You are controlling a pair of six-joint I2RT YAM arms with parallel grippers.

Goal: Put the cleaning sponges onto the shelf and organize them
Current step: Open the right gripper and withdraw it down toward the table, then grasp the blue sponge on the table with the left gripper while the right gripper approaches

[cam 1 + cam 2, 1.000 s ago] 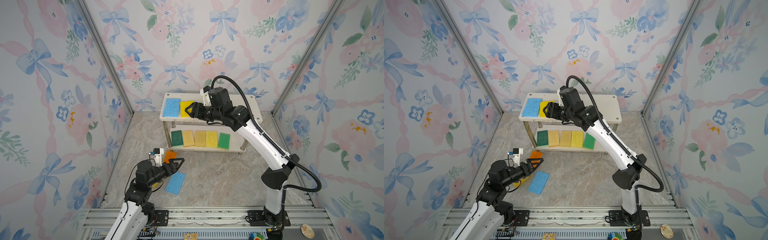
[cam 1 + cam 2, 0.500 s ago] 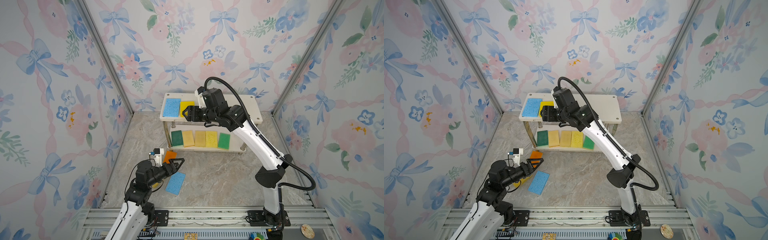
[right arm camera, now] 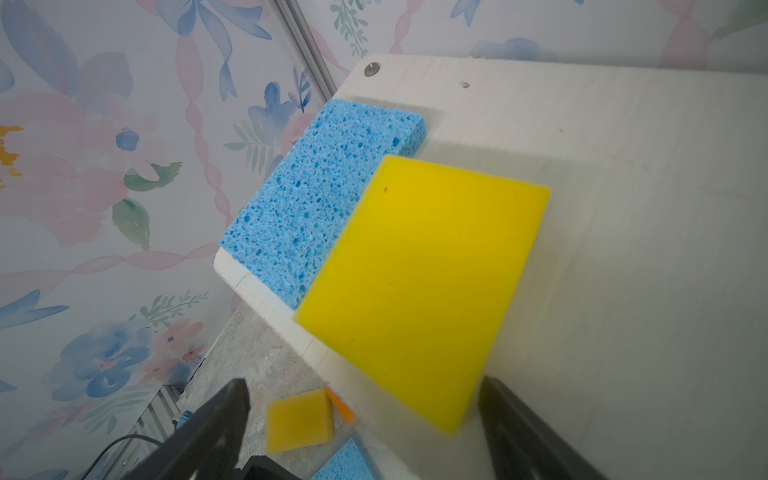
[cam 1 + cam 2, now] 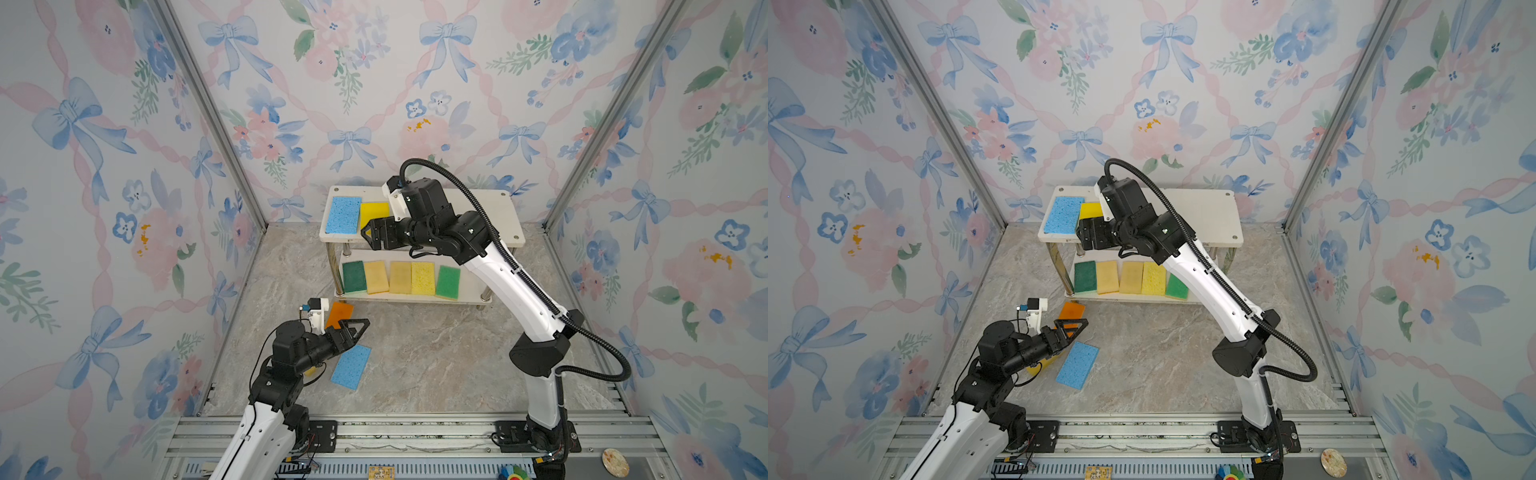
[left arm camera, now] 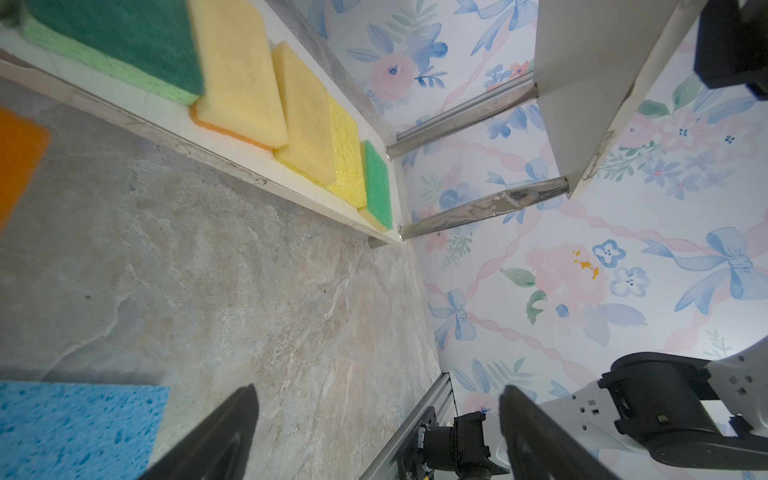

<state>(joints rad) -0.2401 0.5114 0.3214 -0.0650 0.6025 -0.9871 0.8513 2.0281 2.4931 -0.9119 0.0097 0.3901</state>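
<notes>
Right tool (image 3: 362, 388) wide open, empty; yellow sponge (image 3: 419, 291) flat beside blue sponge (image 3: 320, 199) on shelf (image 3: 623, 208) top. Left tool (image 5: 377, 390) wide open, empty, above worktop (image 5: 249, 291) near loose blue sponge (image 5: 75, 428).

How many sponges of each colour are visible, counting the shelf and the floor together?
Blue sponges: 2
Green sponges: 2
Orange sponge: 1
Yellow or tan sponges: 5
Total: 10
</notes>
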